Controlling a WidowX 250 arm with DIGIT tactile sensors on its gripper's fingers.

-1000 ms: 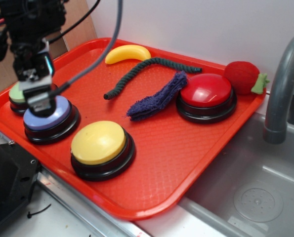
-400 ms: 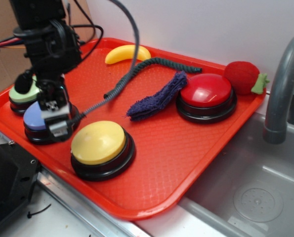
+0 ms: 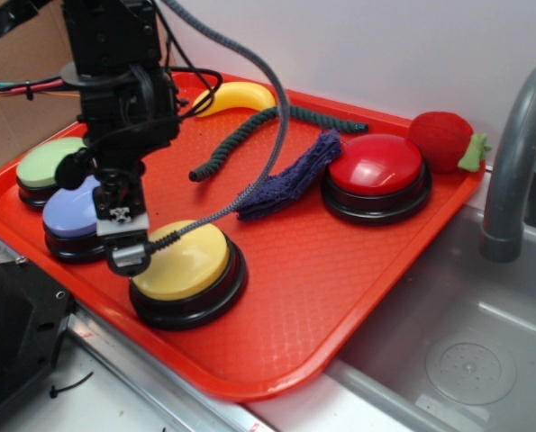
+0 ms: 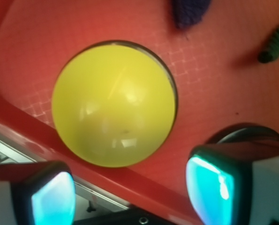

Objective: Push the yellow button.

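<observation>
The gripper (image 3: 128, 258), jaws apart, hides the yellow button's (image 3: 188, 259) left edge; the lilac button (image 3: 72, 214) sits just beside it.

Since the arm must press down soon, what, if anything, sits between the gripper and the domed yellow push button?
Nothing visible does. The gripper hangs at the near-left edge of the domed yellow push button, whose top shows bare in the wrist view.

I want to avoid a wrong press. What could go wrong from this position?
The gripper hangs at the left edge of the yellow button, not over its middle, so coming down here may slip off the dome. The lilac button is right beside it and could get pressed instead. The gripper's cable drapes over the tray and may drag the purple cloth.
</observation>
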